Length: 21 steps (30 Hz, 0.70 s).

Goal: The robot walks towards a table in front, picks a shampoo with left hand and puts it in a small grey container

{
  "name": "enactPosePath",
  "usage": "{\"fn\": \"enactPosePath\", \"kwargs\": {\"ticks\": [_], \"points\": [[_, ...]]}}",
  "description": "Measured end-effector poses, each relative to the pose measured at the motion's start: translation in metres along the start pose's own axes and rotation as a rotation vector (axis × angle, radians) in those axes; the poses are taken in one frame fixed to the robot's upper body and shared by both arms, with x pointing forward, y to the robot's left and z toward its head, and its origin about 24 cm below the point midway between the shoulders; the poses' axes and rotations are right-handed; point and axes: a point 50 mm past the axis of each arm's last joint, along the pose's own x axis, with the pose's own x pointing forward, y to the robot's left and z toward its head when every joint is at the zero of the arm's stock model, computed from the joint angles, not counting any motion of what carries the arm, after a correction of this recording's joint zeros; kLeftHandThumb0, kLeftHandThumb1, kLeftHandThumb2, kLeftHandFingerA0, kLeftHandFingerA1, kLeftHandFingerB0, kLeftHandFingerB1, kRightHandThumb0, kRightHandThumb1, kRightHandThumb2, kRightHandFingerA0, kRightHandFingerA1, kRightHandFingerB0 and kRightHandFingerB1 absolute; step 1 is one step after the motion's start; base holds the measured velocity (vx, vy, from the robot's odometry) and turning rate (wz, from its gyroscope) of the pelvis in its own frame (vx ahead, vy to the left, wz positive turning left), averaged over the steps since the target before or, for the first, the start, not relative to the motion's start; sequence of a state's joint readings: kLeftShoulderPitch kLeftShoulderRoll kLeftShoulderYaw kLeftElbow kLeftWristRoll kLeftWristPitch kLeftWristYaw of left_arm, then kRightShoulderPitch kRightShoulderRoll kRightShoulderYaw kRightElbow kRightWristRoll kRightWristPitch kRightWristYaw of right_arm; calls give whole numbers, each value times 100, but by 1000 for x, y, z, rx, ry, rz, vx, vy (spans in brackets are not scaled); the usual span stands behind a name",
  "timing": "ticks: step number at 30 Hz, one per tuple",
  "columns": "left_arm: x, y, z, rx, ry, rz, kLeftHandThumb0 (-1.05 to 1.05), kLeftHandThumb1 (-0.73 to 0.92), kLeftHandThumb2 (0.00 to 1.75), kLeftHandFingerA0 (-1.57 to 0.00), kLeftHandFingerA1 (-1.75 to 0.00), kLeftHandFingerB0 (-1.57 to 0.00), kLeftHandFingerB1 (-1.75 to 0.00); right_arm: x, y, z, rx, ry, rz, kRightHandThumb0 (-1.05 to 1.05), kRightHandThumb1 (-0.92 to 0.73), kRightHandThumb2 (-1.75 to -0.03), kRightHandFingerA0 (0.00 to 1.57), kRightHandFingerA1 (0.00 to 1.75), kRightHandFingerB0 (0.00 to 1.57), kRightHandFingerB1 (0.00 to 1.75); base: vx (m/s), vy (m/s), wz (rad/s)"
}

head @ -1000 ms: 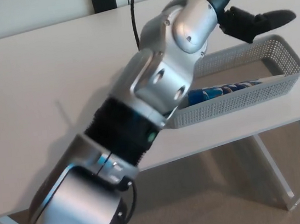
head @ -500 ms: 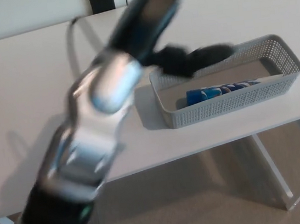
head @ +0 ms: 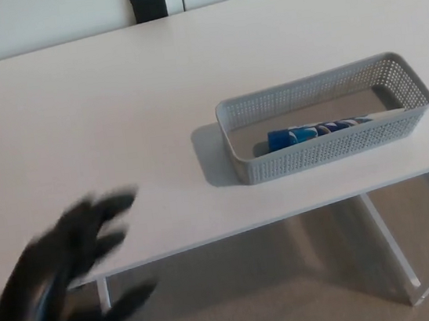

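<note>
One hand: blurred black left hand (head: pixel 62 256), fingers spread, empty;
Shampoo: blue-and-white tube (head: pixel 310 132), partly hidden behind grey perforated basket (head: pixel 317 156) wall

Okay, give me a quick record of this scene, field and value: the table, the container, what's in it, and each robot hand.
table: white table
container: small grey perforated container, on the table's right part
contents: blue and white shampoo tube, lying flat along the near wall
left hand: left hand at lower left over the table's near edge, blurred, fingers apart, holding nothing
right hand: not in view
task state: shampoo already in the container
</note>
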State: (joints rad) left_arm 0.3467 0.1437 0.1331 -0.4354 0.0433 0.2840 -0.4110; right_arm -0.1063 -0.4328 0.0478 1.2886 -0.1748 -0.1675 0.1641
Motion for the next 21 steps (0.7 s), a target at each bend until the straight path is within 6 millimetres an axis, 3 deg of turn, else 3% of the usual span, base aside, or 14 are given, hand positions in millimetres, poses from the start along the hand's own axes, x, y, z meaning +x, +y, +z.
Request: {"fn": "enactPosePath", "kwargs": {"ticks": [1,3,8,11,12,17,19,20,21], "points": [[-8,3,-7,-12,32,3,-60,47,55,-43,-38,-39,-33,0,0,-1,-2,2,1,-38,-48,-84,73,63,53,54,0,0,0],[-33,10,-27,-41,123,12,-60,47,55,-43,-38,-39,-33,0,2,-3,-9,9,6,-38,-48,-84,73,63,53,54,0,0,0],[-80,20,-52,-95,269,4,-55,47,55,-49,-42,-47,-36,-1,4,-7,-21,21,14,-37,-47,-83,73,63,53,54,0,0,0],[-97,24,-57,-113,314,-12,-55,45,55,-52,-43,-50,-37,-1,4,-8,-27,24,16,-39,-47,-83,74,63,53,54,0,0,0],[-104,25,-59,-121,329,-21,-53,49,55,-57,-45,-64,-42,-2,4,-8,-29,25,17,-39,-48,-83,72,62,53,54,0,0,0],[-128,34,-66,-135,402,-81,-58,45,55,-62,-46,-64,-43,-2,5,-10,-35,31,21,-39,-48,-83,71,62,53,54,0,0,0],[-134,37,-68,-139,422,-106,-49,51,56,-64,-47,-55,-41,-2,5,-10,-36,31,21,-37,-49,-83,72,63,53,54,0,0,0],[-138,42,-75,-139,454,-128,-61,49,83,-55,-58,-37,-49,-2,6,-11,-37,34,23,-38,-49,-84,73,63,54,55,0,0,0],[-139,44,-80,-143,477,-130,-58,49,83,-49,-59,-33,-49,-2,6,-11,-37,35,23,-38,-49,-84,74,64,53,55,0,0,0]]}}
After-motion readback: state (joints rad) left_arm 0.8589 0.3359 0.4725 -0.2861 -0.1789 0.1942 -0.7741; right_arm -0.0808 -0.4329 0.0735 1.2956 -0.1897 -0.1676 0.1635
